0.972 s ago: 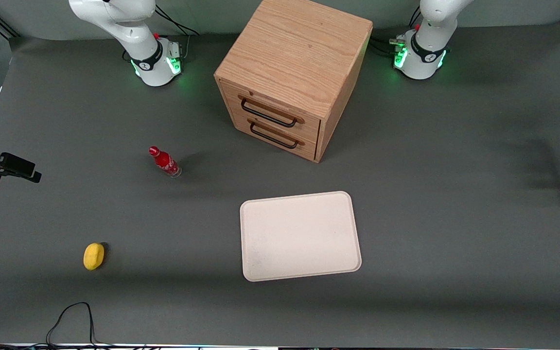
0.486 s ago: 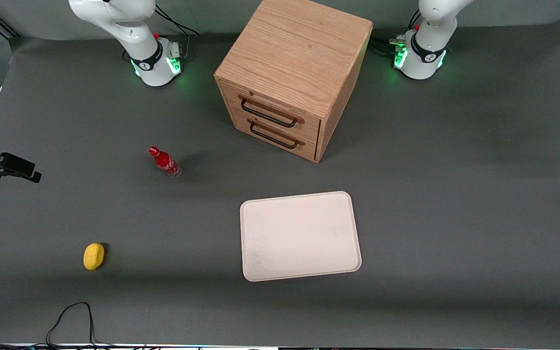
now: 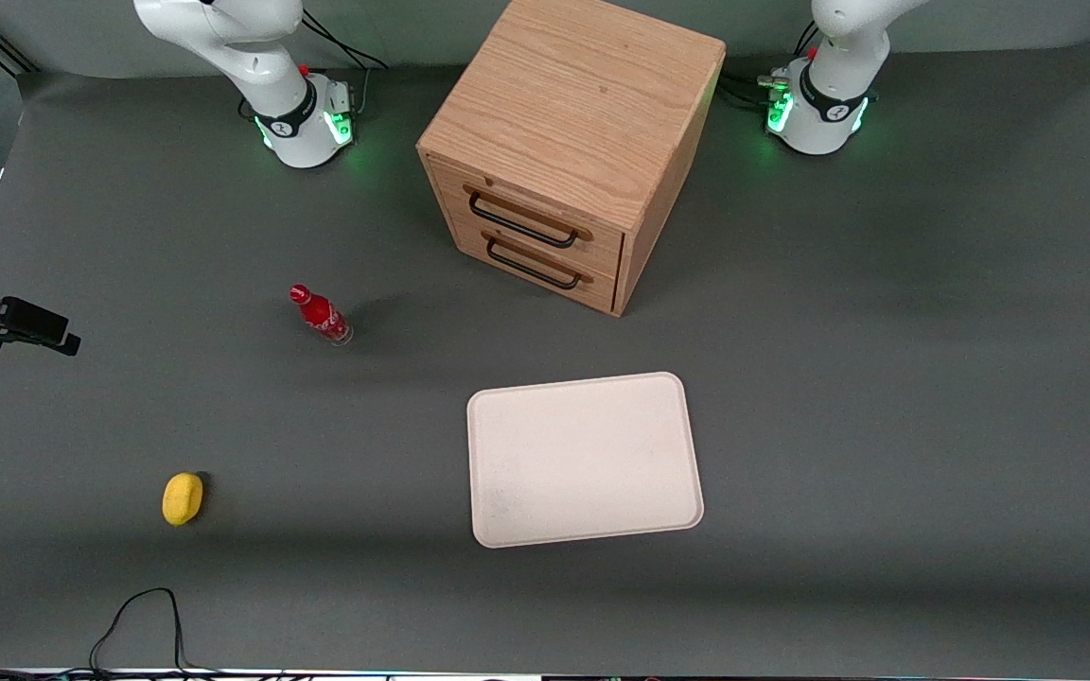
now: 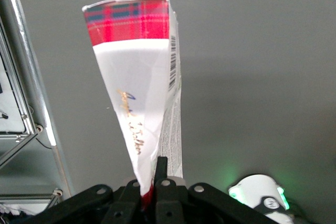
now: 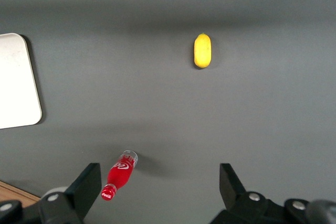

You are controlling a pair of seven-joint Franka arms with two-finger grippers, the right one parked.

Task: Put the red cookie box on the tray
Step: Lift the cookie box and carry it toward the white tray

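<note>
Left wrist view shows the gripper (image 4: 152, 182) clamped on the red cookie box (image 4: 139, 87), its fingers pinching one narrow end so the box sticks out away from the camera over the grey table (image 4: 262, 77). The box shows a white face with gold script, a red tartan band at its outer end and a barcode along one edge. A green-lit robot base (image 4: 260, 195) sits below it on the table. From the front camera, neither the gripper nor the box is in sight. The tray (image 3: 585, 459) lies flat on the table, nearer the camera than the wooden drawer cabinet (image 3: 569, 142). A small red bottle (image 3: 320, 314) stands toward the parked arm's end, and a yellow lemon-like object (image 3: 183, 497) lies nearer the camera than the bottle.
</note>
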